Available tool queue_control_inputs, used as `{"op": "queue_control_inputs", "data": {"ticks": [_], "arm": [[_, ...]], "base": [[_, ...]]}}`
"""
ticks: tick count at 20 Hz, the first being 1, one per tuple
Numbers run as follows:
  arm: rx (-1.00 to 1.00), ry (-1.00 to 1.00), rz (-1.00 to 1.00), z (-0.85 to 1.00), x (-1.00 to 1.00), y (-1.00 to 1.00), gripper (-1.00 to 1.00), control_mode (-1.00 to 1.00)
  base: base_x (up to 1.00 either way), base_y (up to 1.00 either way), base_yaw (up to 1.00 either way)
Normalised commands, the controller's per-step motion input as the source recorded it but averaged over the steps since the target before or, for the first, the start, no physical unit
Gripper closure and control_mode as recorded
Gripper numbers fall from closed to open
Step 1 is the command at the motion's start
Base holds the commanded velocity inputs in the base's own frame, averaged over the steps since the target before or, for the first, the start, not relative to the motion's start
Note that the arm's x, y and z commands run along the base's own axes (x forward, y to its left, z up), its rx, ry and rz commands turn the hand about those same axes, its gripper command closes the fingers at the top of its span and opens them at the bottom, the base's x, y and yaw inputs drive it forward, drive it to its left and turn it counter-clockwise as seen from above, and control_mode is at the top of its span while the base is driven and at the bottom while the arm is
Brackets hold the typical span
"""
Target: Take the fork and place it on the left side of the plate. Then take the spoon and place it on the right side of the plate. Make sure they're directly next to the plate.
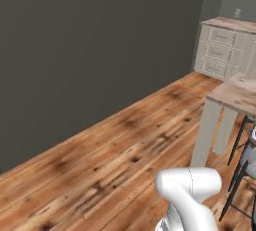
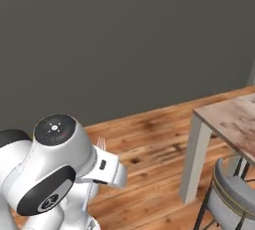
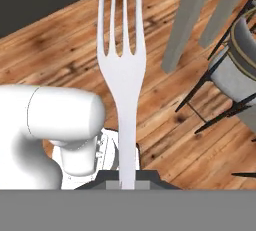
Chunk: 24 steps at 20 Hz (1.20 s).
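Left base view: the table lies at two o'clock.

Right base view: fork tines poke up behind the wrist; table at three o'clock.

Hand view: the end effector is clamped on the fork's handle, long axis toward twelve.

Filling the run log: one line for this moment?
gripper: shut on fork | fork: tines pointing away from hand | nearby: table, stool | plate: unseen
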Motion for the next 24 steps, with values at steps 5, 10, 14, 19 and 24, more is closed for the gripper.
{"op": "queue_control_inputs", "data": {"ticks": [5, 10, 14, 19, 24], "arm": [[0.0, 0.0, 0.0, 0.0, 0.0, 0.0, 1.0, 1.0], [0.0, 0.0, 0.0, 0.0, 0.0, 0.0, 1.0, 1.0], [0.0, 0.0, 0.0, 0.0, 0.0, 0.0, 1.0, 1.0], [0.0, 0.0, 0.0, 0.0, 0.0, 0.0, 1.0, 1.0], [0.0, 0.0, 0.0, 0.0, 0.0, 0.0, 1.0, 1.0]], "base": [[0.96, 0.7, -0.44], [1.0, 0.67, -0.44], [0.98, 0.64, -0.47], [0.96, 0.63, -0.47], [0.97, 0.62, -0.47]]}}
